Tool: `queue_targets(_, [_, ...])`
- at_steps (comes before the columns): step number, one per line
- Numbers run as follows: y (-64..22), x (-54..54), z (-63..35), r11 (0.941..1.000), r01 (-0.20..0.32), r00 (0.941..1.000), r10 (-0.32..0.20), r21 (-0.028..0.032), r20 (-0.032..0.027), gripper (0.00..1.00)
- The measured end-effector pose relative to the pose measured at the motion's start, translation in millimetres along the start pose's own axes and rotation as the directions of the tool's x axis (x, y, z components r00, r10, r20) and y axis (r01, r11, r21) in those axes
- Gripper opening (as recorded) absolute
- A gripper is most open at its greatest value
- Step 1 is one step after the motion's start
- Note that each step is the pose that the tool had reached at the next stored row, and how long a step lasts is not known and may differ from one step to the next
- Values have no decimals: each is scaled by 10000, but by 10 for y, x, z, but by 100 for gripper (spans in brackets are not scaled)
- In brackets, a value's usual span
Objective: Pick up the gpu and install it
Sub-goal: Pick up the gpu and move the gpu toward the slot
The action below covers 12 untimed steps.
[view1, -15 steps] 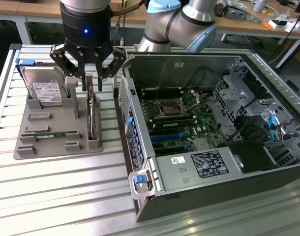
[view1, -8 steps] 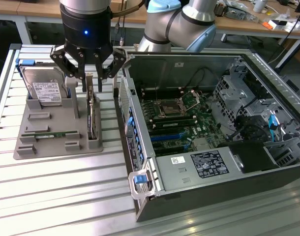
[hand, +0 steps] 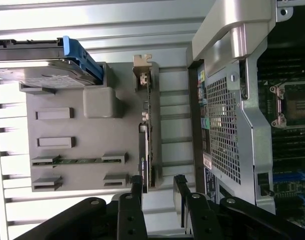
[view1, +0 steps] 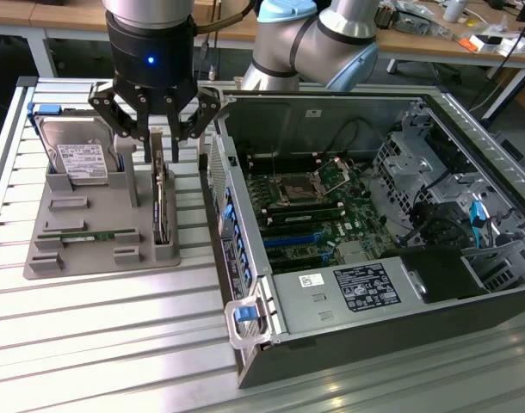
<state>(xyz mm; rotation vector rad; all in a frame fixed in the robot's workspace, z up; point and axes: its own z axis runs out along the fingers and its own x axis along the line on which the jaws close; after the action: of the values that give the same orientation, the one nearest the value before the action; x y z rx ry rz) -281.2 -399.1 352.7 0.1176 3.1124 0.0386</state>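
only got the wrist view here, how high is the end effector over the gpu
observer: In the exterior view the end effector is open and low, down at the top edge of the gpu, at the end farther from that camera.
operator: is the card sitting straight
observer: It stands upright on its long edge, with its bottom in a slot of the grey tray.
operator: target slots free
observer: The blue slots on the motherboard look bare. No card stands in them.
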Motion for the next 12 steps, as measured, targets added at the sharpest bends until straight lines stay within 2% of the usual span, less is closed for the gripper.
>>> queue_targets(12, [-2,1,36,10000,1,10000,-1,0,1,38])
